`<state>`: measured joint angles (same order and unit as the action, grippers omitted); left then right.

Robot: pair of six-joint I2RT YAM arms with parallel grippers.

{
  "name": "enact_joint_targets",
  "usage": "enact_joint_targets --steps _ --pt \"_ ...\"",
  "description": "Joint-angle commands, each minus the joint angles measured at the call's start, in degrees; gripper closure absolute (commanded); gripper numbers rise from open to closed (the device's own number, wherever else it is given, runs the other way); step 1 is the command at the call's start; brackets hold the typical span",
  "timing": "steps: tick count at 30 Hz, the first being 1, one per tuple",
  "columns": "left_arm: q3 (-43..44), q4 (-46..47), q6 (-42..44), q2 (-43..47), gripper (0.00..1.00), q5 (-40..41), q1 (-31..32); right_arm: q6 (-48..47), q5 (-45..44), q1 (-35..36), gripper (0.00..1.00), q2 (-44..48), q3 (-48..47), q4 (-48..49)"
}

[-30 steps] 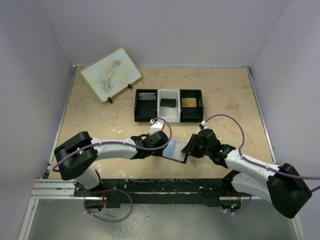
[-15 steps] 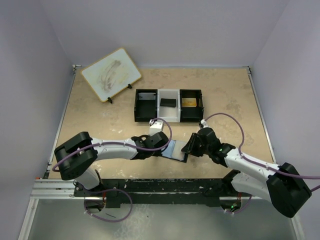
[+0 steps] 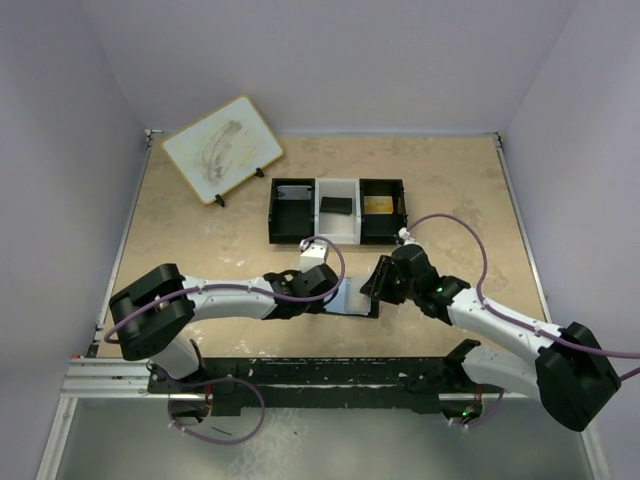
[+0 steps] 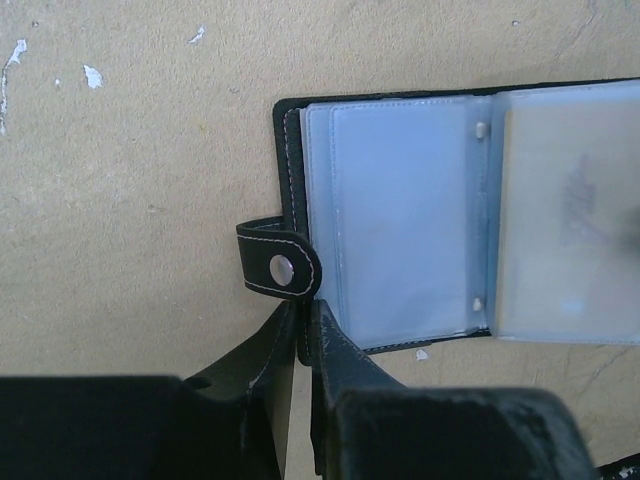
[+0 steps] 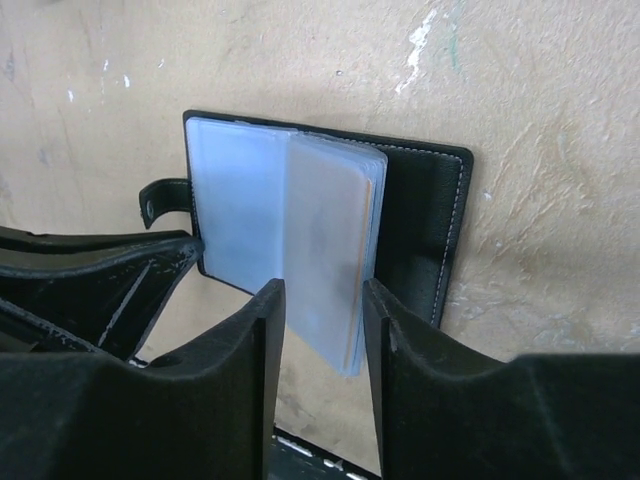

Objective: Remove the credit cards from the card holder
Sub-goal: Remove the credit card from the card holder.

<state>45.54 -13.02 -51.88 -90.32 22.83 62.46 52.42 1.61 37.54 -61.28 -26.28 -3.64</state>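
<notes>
So the small black leather-look bifold card holder [image 3: 352, 298] is lying open and flat on the beige speckled table [image 3: 200, 230], near the near edge and right between the two arms. Its inside is a stack of frosted pale blue-grey plastic sleeves. The left gripper [image 4: 303, 335] comes at it from the left, and its jaws are pressed almost together on the thin black edge of the left cover, just beside the little strap tab with the pale snap stud [image 4: 283, 270], which sticks out to the left. The right gripper [image 5: 320, 290] is on the right half, jaws spread with one raised frosted sleeve page [image 5: 325, 230] standing up between them. The page pretty much fills the gap, but I honestly can't tell if the fingers are actually squeezing it. The right cover lies flat under it, black side showing. I can't make out the credit cards themselves through the sleeves (just a faint dark smudge and a thin orange-ish line along the raised page's edge). Farther back, well apart from all this, sits a black-and-white three-compartment tray [image 3: 290, 183] with a small dark flat thing [image 3: 336, 205] in the middle slot and something yellowish-brown [image 3: 378, 205] in the right one. A white board on a little stand [image 3: 222, 148] is at the far left.
</notes>
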Motion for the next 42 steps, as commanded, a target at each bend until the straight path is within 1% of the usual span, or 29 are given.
enact_joint_targets --steps 1,5,9,10,13,17,20,25,26,31,35,39,42 --pt "2.35 0.67 -1.37 0.18 0.93 0.90 0.52 -1.85 -4.27 0.09 0.57 -0.67 -3.59 -4.24" --pt "2.70 0.20 -1.39 -0.11 0.95 0.81 0.55 -1.43 -6.99 0.14 0.54 -0.95 -4.35 -8.18" --pt "2.79 0.12 -1.38 -0.20 0.96 0.86 0.56 -1.42 -6.55 0.12 0.52 -0.82 -3.85 -6.98" --pt "2.84 0.03 -1.38 -0.14 0.96 0.87 0.52 -1.40 -5.85 0.16 0.52 -0.90 -3.51 -6.27" --pt "2.95 -0.04 -1.32 0.00 0.96 0.81 0.60 -0.25 0.76 0.14 0.52 -1.48 -1.33 -1.85" --pt "3.05 -0.18 -1.20 -0.02 0.97 0.81 0.65 0.00 2.44 0.11 0.56 -3.16 0.10 1.51" --pt "3.06 -0.20 -1.25 -0.14 0.97 0.81 0.65 0.84 1.99 0.08 0.57 -4.58 0.39 1.85" --pt "2.86 -0.35 -1.27 -0.11 0.97 0.81 0.64 0.41 -1.90 0.16 0.56 -6.07 -0.25 -0.32" --pt "2.88 -0.36 -1.28 -0.15 0.97 0.81 0.65 0.20 -4.04 0.17 0.56 -6.13 -0.64 -0.76" --pt "3.04 -0.34 -1.13 -0.63 0.97 0.73 0.65 -0.26 -6.07 0.15 0.55 -5.45 -1.36 -2.84" --pt "3.10 -0.18 -1.03 -0.98 0.97 0.55 0.65 -0.12 -5.38 0.14 0.54 -4.25 -1.26 -3.76" --pt "3.24 -0.17 -0.97 -1.21 0.97 0.46 0.65 -0.11 -2.51 0.10 0.54 -4.85 -0.01 -1.73" --pt "3.31 -0.17 -0.87 -1.38 0.98 0.38 0.65 -0.14 -2.03 0.08 0.57 -5.90 0.23 0.40"
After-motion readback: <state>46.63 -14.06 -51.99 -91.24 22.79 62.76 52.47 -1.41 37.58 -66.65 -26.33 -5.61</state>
